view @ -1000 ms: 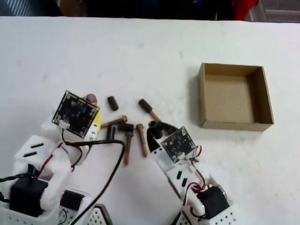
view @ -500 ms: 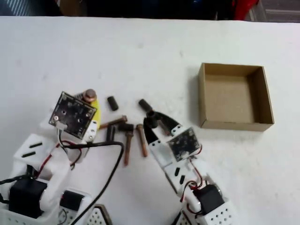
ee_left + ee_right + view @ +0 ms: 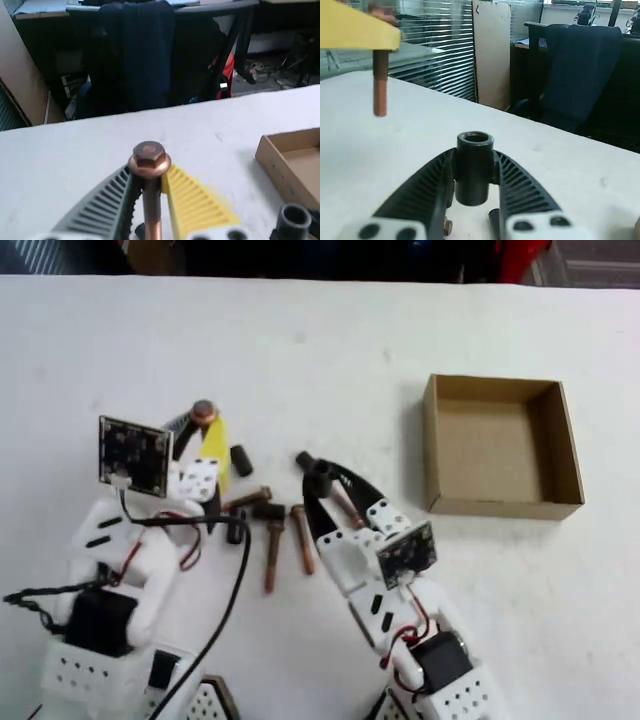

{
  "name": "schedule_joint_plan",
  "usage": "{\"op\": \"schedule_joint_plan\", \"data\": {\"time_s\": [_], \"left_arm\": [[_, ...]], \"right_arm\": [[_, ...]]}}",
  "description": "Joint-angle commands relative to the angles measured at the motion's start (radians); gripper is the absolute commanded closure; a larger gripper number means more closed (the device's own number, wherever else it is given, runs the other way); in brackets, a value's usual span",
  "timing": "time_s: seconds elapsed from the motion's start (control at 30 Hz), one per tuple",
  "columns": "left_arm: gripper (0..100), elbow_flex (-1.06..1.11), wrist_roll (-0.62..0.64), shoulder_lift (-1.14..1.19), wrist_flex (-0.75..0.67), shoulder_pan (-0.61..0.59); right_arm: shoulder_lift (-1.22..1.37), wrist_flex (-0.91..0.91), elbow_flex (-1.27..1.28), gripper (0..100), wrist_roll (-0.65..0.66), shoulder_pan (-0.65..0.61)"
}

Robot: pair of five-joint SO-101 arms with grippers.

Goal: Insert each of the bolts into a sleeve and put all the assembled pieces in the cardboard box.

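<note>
My left gripper (image 3: 149,175) is shut on a copper bolt (image 3: 149,159), held off the table with its head up between the grey and yellow fingers. In the high view that bolt (image 3: 203,412) is left of the loose parts. My right gripper (image 3: 474,175) is shut on a black sleeve (image 3: 474,167), which stands upright with its bore showing. In the high view the right gripper (image 3: 322,483) is near the table's middle. The held bolt (image 3: 380,85) hangs apart from the sleeve. The cardboard box (image 3: 500,445) sits open at the right.
Loose copper bolts (image 3: 302,538) and black sleeves (image 3: 240,460) lie between the two arms. One bolt (image 3: 272,550) has a black sleeve at its head end. Another bolt with a sleeve (image 3: 305,460) lies by the right gripper. Cables trail off the left arm.
The left gripper has lifted and swung away from the arm's base with the bolt, keeping it head up. The right gripper has moved slightly farther out and tipped its sleeve upright.
</note>
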Motion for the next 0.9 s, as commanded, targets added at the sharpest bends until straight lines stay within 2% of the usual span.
{"op": "schedule_joint_plan", "data": {"time_s": [0.0, 0.23, 0.4, 0.63, 0.87], "left_arm": [[98, 0.035, 0.009, -0.013, -0.192, 0.008], [98, 0.060, -0.003, -0.013, -0.258, 0.130], [98, 0.061, -0.130, -0.007, -0.351, 0.202], [98, -0.011, -0.066, 0.004, -0.364, 0.209], [98, -0.175, -0.038, 0.248, -0.364, 0.214]], "right_arm": [[-0.007, -0.097, 0.034, 98.1, 0.049, 0.013], [-0.005, -0.084, 0.035, 98.1, 0.044, 0.012], [-0.005, -0.079, 0.035, 98.1, 0.044, 0.012], [-0.005, -0.051, 0.035, 98.1, 0.043, 0.012], [-0.005, -0.051, 0.035, 98.1, 0.043, 0.012]]}}
